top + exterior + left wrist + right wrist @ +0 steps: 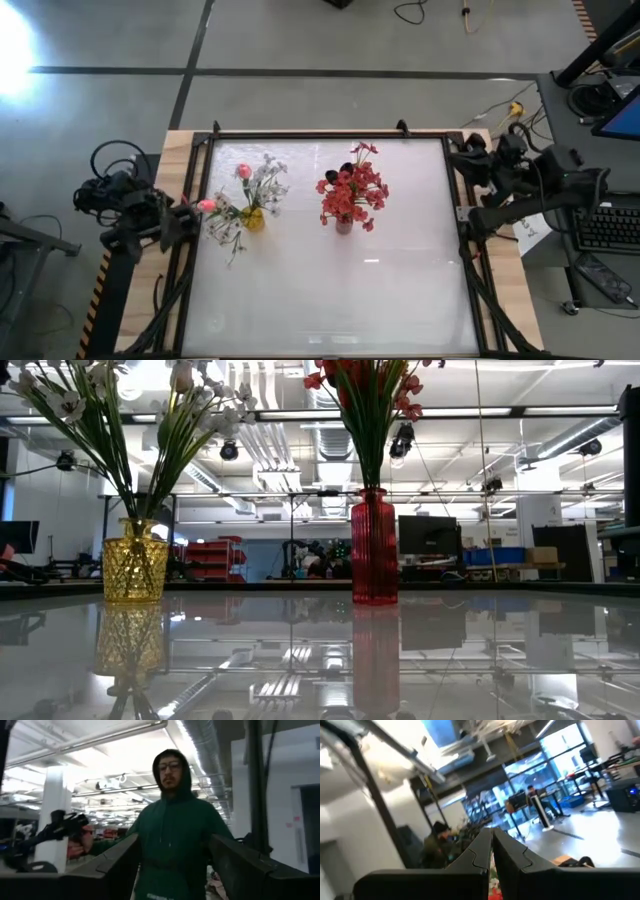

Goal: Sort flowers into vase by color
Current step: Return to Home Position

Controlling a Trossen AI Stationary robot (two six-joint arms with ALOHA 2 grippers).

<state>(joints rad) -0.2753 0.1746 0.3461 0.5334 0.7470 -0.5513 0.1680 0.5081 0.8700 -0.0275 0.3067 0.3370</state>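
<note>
Sorting looks done to me: I see no loose stems on the table (330, 300).
My left gripper (173, 855) waits empty, fingers partly open, left of the yellow vase (252, 217), which holds the white and pink flowers (262, 185). Right of that vase, the red vase (344, 226) holds the red flowers (352, 192). Far right of it, my right gripper (492, 847) is pinched closed on nothing.

High view straight down on the tabletop (330, 290); low view level across it — sharing the red vase (344, 226); wrist views face roomward.
</note>
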